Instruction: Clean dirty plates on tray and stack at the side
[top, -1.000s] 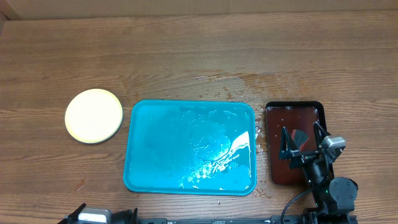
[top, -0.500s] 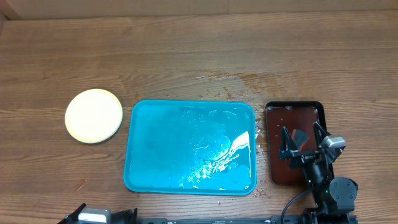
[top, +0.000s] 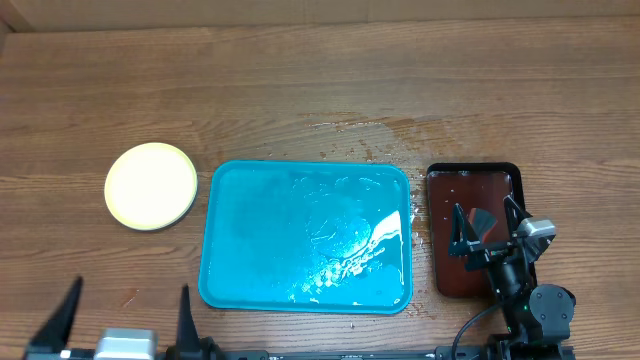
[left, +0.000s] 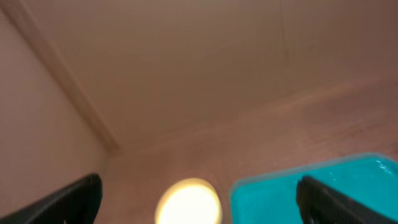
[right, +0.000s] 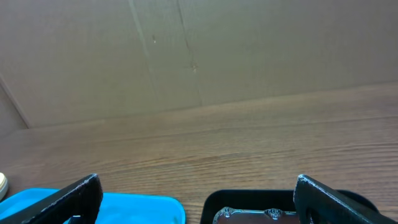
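The turquoise tray (top: 306, 236) lies in the middle of the table, wet and with no plates on it. A stack of pale yellow plates (top: 150, 185) sits on the table left of the tray; only the top plate shows. It also shows blurred in the left wrist view (left: 188, 202), with the tray's corner (left: 323, 186) beside it. My left gripper (top: 125, 310) is open and empty at the table's front edge, left of the tray. My right gripper (top: 487, 222) is open and empty above the dark tray (top: 470, 200). The right wrist view shows the turquoise tray's corner (right: 134, 208).
A dark brown-red tray with a black rim (right: 255, 208) lies right of the turquoise tray, with water drops in it. Water is splashed on the table (top: 385, 135) behind the two trays. A cardboard wall (right: 199, 50) stands at the back.
My left gripper has come up into the overhead view at the front left, fingers open. The right arm, the tray and the plates have not moved.
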